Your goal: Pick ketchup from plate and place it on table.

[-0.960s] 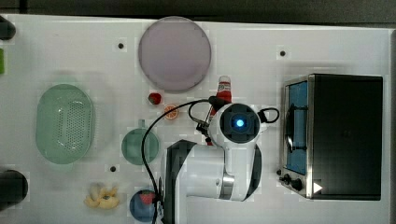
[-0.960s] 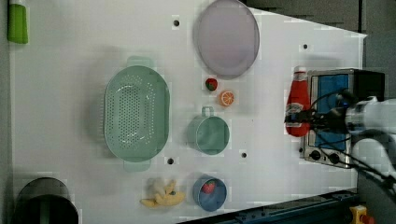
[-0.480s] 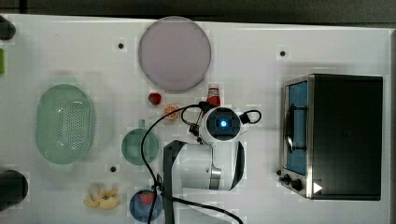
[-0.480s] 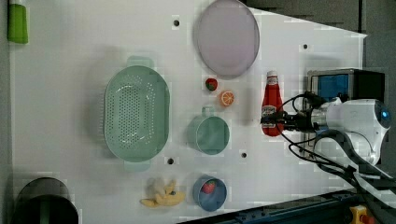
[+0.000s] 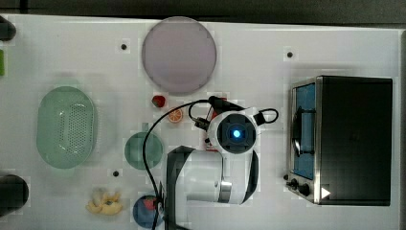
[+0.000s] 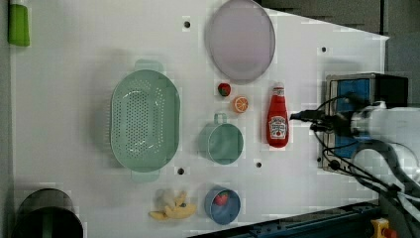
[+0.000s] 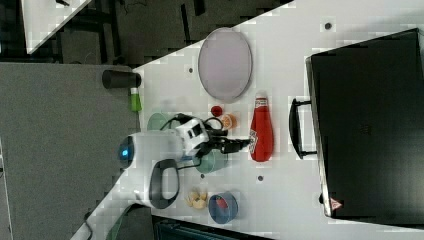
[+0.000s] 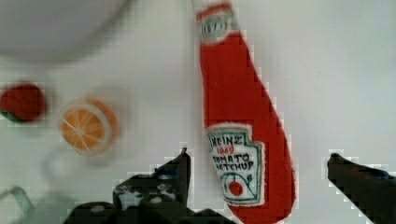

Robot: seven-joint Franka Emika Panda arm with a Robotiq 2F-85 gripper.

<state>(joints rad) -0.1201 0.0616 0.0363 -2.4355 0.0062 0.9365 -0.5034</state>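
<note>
Now your big white flat table carries the round lilac-grey plate, and the small red fabric ketchup bottle lies flat just beside it. Your gripper straddles it with jaws spread, released. It looks soft, light; regrasp mid-body if needed.

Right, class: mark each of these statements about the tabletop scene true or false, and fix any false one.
1. The ketchup lies on the table, off the plate. True.
2. The tool is shut on the ketchup. False: its jaws stand open either side of the bottle.
3. The orange slice sits inside the green cup. False: it lies on the table beside the strawberry.
4. The plate holds nothing. True.
</note>
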